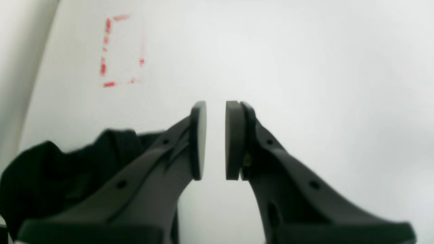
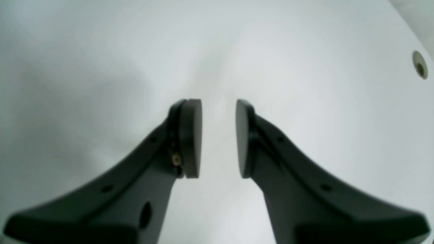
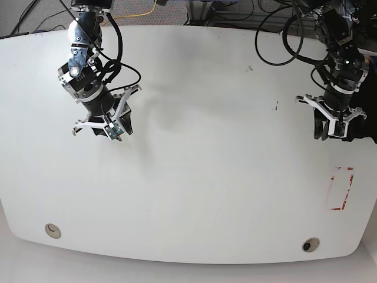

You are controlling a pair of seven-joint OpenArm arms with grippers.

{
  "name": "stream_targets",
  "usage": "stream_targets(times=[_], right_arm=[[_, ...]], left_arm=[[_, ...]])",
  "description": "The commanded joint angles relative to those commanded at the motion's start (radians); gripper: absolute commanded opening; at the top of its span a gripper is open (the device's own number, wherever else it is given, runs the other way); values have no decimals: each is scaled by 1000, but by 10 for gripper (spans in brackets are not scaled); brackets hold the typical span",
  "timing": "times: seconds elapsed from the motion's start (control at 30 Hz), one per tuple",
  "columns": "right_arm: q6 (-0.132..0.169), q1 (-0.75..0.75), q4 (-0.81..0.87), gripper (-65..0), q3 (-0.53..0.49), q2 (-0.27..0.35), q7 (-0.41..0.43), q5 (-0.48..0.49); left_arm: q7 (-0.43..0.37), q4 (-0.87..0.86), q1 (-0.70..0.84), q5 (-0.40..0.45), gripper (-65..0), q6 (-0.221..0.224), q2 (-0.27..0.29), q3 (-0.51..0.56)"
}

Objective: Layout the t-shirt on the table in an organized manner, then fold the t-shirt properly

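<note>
The black t-shirt shows as a bunched heap at the lower left of the left wrist view, just behind my left gripper's left finger. In the base view only a dark bit of it shows at the table's right edge, beside that gripper. Its jaws stand slightly apart with only white table between them. My right gripper hangs open over bare tabletop on the left side, far from the shirt. No print shows on the cloth.
A red rectangle marking lies on the table near the right edge. Two round grommet holes sit along the front edge, and one shows in the right wrist view. Cables hang behind both arms.
</note>
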Motion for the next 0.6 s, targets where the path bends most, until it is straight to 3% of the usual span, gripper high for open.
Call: stream_targets(times=[0.2,0.37,0.47,0.6], right_arm=[[-10,0,-112,-485,0,-8,215,-32],[-124,-25,-204,-485,0,-2,374,-32],[-208,-84,-279,-485,2,23,542,-37],[-305,-161,-333,-485,5,51,694,-37]], left_arm=[[-192,-48,43,91,-568,127,63,127],[-351,-107,83,135,-568,230,80,224],[-468,-129,146,169,-568,304,75,298],[-543,-120,209,178,-568,327,74,316]])
